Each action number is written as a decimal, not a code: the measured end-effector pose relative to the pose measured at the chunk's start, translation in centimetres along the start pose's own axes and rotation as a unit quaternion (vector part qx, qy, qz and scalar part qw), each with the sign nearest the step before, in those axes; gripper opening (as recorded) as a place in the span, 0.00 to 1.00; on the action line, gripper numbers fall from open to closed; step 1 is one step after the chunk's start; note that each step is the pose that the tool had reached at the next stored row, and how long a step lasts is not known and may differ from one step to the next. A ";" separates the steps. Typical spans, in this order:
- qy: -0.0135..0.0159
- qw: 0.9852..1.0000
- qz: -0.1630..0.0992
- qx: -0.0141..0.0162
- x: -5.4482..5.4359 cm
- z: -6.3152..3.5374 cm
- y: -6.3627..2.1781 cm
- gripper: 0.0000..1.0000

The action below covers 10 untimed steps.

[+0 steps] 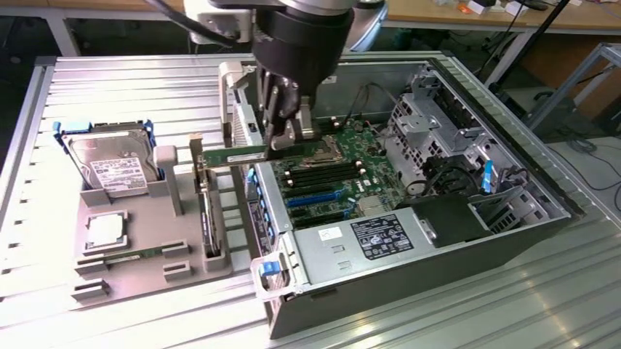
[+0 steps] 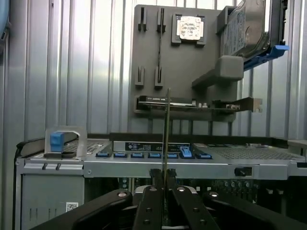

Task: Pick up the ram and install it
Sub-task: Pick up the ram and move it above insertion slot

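Observation:
My gripper (image 1: pixel 282 140) is shut on the ram (image 1: pixel 233 155), a long green stick held level on its edge in the air. It hangs over the left wall of the open computer case (image 1: pixel 276 218), just short of the motherboard's black memory slots (image 1: pixel 318 174). In the wrist view the ram (image 2: pixel 166 129) is edge-on, a thin line rising from between my closed fingers (image 2: pixel 154 191). A second ram stick (image 1: pixel 136 254) lies in the grey holder tray (image 1: pixel 145 211), and appears in the wrist view as a dark strip (image 2: pixel 159 45).
The holder tray also carries a hard drive (image 1: pixel 112 166), a square silver processor (image 1: pixel 105 230) and an expansion card (image 1: pixel 206 218) standing on edge. Inside the case are the power supply (image 1: pixel 379 236) and metal drive cages (image 1: pixel 437 138). Ribbed metal tabletop (image 1: pixel 145 87) surrounds everything.

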<state>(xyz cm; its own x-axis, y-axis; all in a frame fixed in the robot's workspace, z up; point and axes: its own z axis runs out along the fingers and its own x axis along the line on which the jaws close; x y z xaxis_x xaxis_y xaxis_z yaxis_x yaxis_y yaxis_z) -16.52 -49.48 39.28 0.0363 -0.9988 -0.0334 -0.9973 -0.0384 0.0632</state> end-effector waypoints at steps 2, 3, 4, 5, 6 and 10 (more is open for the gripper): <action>-0.001 1.000 0.000 0.000 0.0 -0.17 -1.61 0.14; -0.001 1.000 0.000 0.000 0.1 -0.21 -2.21 0.14; -0.002 1.000 0.000 0.000 0.1 -0.26 -2.80 0.14; -0.002 1.000 0.000 0.000 0.1 -0.28 -3.27 0.14; -0.003 1.000 0.000 0.000 0.0 -0.35 -4.30 0.14; -0.005 1.000 0.000 0.000 -0.3 -0.45 -6.12 0.14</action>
<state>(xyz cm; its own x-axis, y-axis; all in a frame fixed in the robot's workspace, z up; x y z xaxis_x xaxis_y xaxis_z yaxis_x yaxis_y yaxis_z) -10.40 -48.94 39.35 0.0365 -0.9984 -0.0440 -0.9973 -0.0392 0.0627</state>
